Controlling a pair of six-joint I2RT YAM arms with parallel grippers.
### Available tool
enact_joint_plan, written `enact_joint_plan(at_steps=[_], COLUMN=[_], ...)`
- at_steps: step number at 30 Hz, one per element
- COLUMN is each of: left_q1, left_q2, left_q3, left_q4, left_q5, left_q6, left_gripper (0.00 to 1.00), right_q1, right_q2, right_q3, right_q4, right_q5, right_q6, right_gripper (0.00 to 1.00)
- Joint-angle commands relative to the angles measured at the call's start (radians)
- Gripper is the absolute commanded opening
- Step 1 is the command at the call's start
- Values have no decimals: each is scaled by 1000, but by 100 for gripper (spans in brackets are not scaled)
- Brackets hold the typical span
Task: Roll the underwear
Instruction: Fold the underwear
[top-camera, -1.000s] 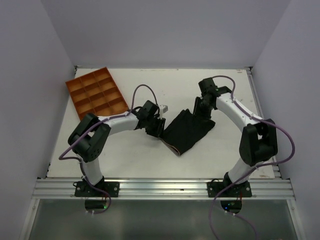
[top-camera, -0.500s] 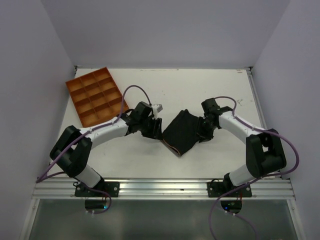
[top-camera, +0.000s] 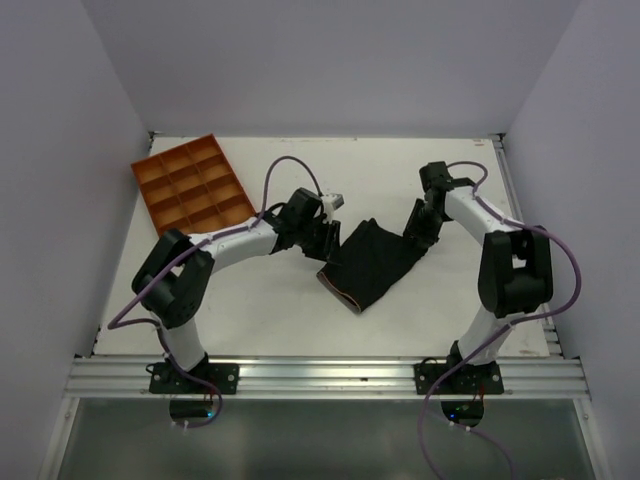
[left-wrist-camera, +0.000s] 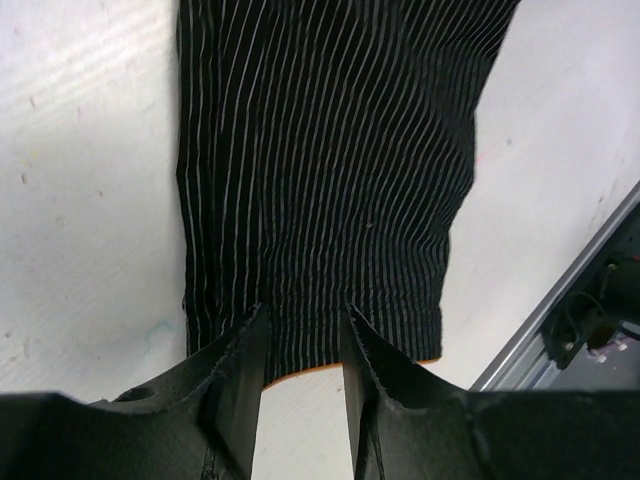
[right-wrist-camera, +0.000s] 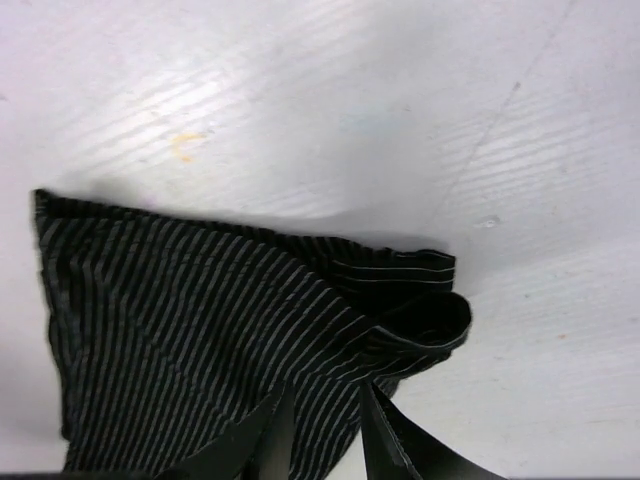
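The underwear lies spread on the white table between my two arms, a black, thinly striped cloth with a reddish-brown band along its near-left edge. My left gripper is at its left edge. In the left wrist view the underwear lies flat, and the left gripper stands open with its tips over the hem. My right gripper is at the garment's far right corner. The right wrist view shows the underwear with a small curled fold at its corner; the right gripper is open, its tips over the cloth.
An orange compartment tray sits at the back left of the table. A metal rail runs along the near edge by the arm bases, and the same rail shows at the right of the left wrist view. Grey walls enclose the table.
The right gripper dropped toward the garment's near right side, then came back to its far right corner. The left gripper shifted slightly right and away. The underwear has hardly moved.
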Motion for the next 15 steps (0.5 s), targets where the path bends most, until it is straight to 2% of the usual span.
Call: enact_joint_plan(at_steps=[1, 10, 15], left_q1=[-7, -8, -24], left_q2=[9, 52, 20], left_q3=[-53, -168, -204], left_q4=[45, 94, 111], left_q5=[16, -17, -7], left_q6=[11, 22, 23], left_gripper=[38, 37, 37], right_q1=[-7, -21, -30], right_q2=[39, 128, 99], right_q3=[41, 28, -23], right_q4=[-52, -32, -12], right_q5=[62, 174, 218], right_q6=[-23, -66, -83], right_gripper=[36, 36, 36])
